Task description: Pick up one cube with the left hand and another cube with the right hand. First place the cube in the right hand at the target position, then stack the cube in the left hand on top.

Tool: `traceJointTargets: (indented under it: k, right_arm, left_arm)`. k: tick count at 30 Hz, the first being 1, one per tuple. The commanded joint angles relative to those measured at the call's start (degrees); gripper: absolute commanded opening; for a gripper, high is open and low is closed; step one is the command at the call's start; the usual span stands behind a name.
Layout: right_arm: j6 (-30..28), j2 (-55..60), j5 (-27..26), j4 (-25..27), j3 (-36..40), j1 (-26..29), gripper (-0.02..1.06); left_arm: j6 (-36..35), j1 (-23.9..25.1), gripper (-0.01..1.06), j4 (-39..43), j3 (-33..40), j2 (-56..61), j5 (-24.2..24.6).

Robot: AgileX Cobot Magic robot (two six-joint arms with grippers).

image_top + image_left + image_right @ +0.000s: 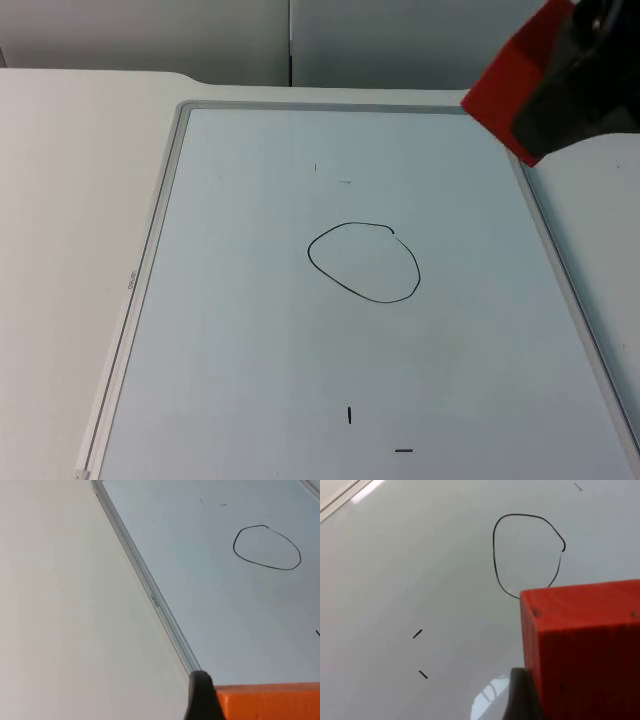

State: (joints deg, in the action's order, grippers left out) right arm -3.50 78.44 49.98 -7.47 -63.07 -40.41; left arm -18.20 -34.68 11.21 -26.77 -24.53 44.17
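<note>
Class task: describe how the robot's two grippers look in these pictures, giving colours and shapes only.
The right gripper is black, a dark, bulky, matte shape in the top view. Its fingertip is a rounded black tab with a matte surface. The left gripper's fingertip looks the same: black, narrow and round-topped. No markings can be made out on either.

circle [364, 262]: drawn on whiteboard [250, 330], nothing stands in or around it
approach from above circle: open on all sides
red cube [503, 88]: in right gripper [560, 95], raised, well apart from circle, by board's far right corner
orange cube [267, 702]: in left gripper [200, 695], off circle's left
</note>
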Motion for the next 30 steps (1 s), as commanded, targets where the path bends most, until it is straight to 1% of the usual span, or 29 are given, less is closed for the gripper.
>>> traceJointTargets:
  k: [1,4,5,8,10,14,18,19,22,23,26,28,30]
  right_arm:
    - [0.5,1.8,-2.1,0.9,-0.4,0.9,0.0]
    - [0.1,5.0,-4.7,4.8,-0.4,5.1,0.0]
    - [0.1,5.0,-4.7,4.8,-0.4,5.1,0.0]
    - [-0.3,7.9,-5.4,7.0,-0.5,8.1,0.0]
    - [-1.0,9.6,-5.6,7.5,-0.7,8.6,0.0]
    - [-1.2,13.5,-4.4,8.0,-3.3,8.6,0.0]
    - [-1.5,19.6,-1.6,9.1,-9.0,8.5,0.0]
    - [-1.5,19.6,-1.6,9.1,-9.0,8.5,0.0]
    - [-1.5,25.5,2.1,8.6,-14.7,7.2,0.0]
    - [-1.5,25.5,2.1,8.6,-14.7,7.2,0.0]
    - [-1.4,30.8,4.2,7.0,-19.1,5.5,0.0]
    - [-1.4,32.3,4.4,7.0,-20.3,5.0,0.0]
    - [-1.4,36.3,4.5,6.4,-22.7,4.3,0.0]
  left_arm:
    - [-0.2,-0.3,0.19,0.0,0.2,0.4,-1.0]
    - [-0.2,-0.3,0.19,0.0,0.2,0.4,-1.0]
    - [-0.2,-0.3,0.19,0.0,0.2,0.4,-1.0]
    - [-0.2,-0.3,0.19,0.0,0.2,0.4,-1.2]
    - [-0.2,-0.3,0.19,0.0,0.2,0.4,-1.2]
    - [-0.2,-0.3,0.19,0.0,0.2,0.4,-1.2]
    - [-0.2,-0.3,0.19,0.0,0.2,0.4,-1.2]
    - [-0.2,-0.3,0.19,0.0,0.2,0.4,-1.2]
    - [-0.2,-0.3,0.19,0.0,0.2,0.4,-1.2]
    - [-0.2,-0.3,0.19,0.0,0.2,0.4,-1.2]
    - [-0.2,-0.3,0.19,0.2,0.2,0.4,-1.2]
    - [-0.2,-0.3,0.19,0.2,0.2,0.4,-1.2]
    - [-0.2,-0.3,0.19,0.2,0.2,0.4,-1.2]
